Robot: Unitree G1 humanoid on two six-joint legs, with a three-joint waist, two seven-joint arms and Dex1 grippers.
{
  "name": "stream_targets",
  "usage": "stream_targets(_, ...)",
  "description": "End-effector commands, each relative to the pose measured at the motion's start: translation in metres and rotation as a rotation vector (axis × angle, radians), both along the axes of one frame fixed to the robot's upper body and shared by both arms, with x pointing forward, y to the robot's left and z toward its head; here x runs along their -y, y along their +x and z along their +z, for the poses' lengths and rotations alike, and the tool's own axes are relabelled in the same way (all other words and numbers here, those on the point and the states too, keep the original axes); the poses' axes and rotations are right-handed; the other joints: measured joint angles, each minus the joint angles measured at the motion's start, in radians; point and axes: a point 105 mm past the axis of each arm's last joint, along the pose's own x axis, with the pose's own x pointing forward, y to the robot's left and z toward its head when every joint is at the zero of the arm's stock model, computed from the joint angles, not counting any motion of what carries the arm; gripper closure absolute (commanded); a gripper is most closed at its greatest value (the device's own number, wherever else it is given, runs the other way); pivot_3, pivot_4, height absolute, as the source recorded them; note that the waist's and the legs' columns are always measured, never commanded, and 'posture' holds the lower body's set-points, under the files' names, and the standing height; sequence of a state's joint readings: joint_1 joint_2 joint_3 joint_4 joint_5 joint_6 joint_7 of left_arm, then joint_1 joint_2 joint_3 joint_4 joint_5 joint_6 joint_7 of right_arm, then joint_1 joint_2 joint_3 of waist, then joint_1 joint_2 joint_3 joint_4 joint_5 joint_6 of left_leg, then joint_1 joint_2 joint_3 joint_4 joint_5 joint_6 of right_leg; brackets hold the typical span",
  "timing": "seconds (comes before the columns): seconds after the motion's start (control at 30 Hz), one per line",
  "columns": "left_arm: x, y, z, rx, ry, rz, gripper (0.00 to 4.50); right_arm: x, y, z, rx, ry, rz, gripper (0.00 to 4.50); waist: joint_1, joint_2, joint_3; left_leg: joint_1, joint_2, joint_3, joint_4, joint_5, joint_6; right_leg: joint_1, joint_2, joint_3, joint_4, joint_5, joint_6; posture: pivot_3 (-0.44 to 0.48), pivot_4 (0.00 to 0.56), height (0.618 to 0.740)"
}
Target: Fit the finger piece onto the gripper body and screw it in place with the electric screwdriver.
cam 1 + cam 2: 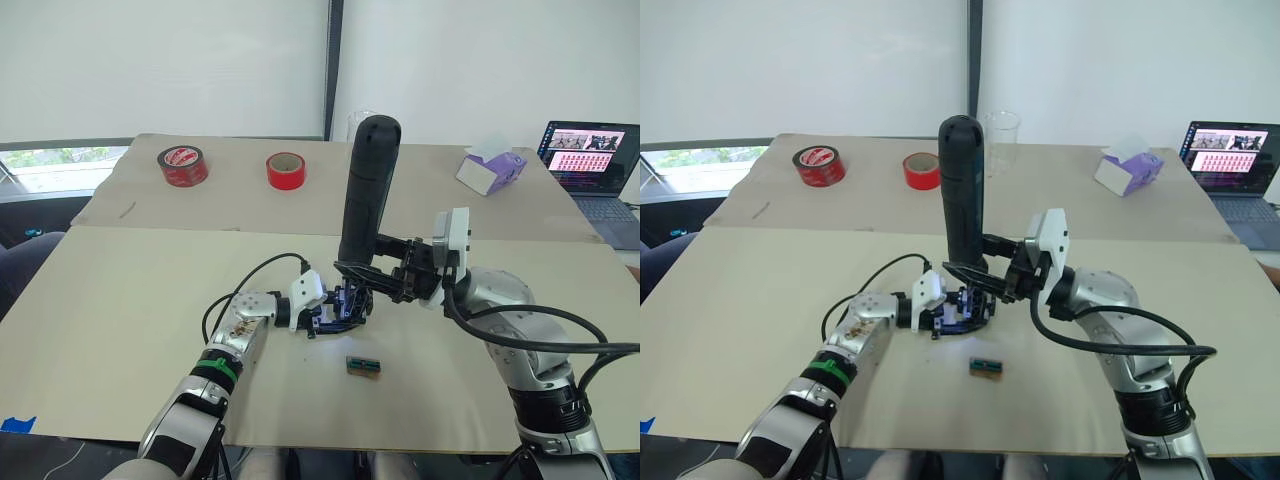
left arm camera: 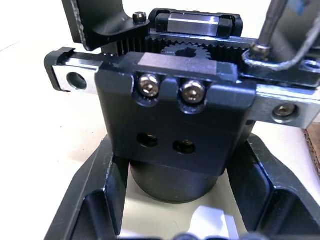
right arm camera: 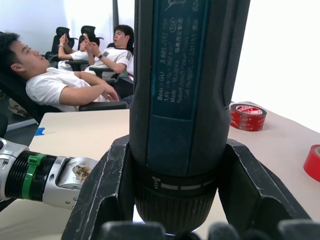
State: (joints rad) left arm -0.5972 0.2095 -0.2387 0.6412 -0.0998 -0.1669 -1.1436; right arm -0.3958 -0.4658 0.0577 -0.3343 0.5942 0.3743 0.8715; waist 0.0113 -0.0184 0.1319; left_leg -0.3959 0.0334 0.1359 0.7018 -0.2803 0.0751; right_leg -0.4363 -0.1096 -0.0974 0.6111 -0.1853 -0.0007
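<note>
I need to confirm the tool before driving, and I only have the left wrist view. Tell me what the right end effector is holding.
Observer: The right end effector is clamped on the electric screwdriver, held upright with its tip down at the gripper body.
Operator: Report what lies loose on the table near the work.
Observer: A small green-brown block lies on the table, on the robot's side of the gripper body, apart from it.
Operator: Say what grips the body.
Observer: The left end effector holds it around its round base, fingers on either side.
</note>
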Motion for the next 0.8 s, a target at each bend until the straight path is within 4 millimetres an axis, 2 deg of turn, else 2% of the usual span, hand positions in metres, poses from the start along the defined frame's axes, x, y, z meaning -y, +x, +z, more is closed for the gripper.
stream_targets(0.03,0.003,-0.005,-0.005,-0.015,0.024,-0.030,2.19,0.006,0.009,-0.019,-0.079,-0.053,-0.026,2.59,0.000,0.000,0.000,0.000,0.000,0.000,0.000,0.000,0.000,0.000,0.000,0.000,0.000,0.000,0.000,0.000,0.150,0.740)
stream_targets(0.13,0.003,-0.006,-0.006,-0.022,0.025,-0.030,2.19,0.007,0.009,-0.010,-0.052,-0.038,-0.010,2.59,0.000,0.000,0.000,0.000,0.000,0.000,0.000,0.000,0.000,0.000,0.000,0.000,0.000,0.000,0.000,0.000,0.150,0.740)
stream_targets(0.47,0.001,-0.007,-0.016,-0.073,0.078,-0.012,2.19,0.013,-0.004,0.048,0.107,0.105,0.091,2.59,0.001,0.000,0.001,-0.003,0.000,0.000,0.000,0.000,0.000,-0.003,-0.001,-0.001,0.000,0.000,0.000,0.000,0.150,0.740)
stream_targets(0.8,0.000,-0.010,-0.025,-0.096,0.098,0.002,2.19,0.021,-0.010,0.066,0.178,0.117,0.103,2.59,0.001,0.000,0.001,-0.003,-0.001,0.000,0.000,0.000,0.001,-0.003,-0.002,-0.001,0.000,0.000,0.000,0.000,0.150,0.740)
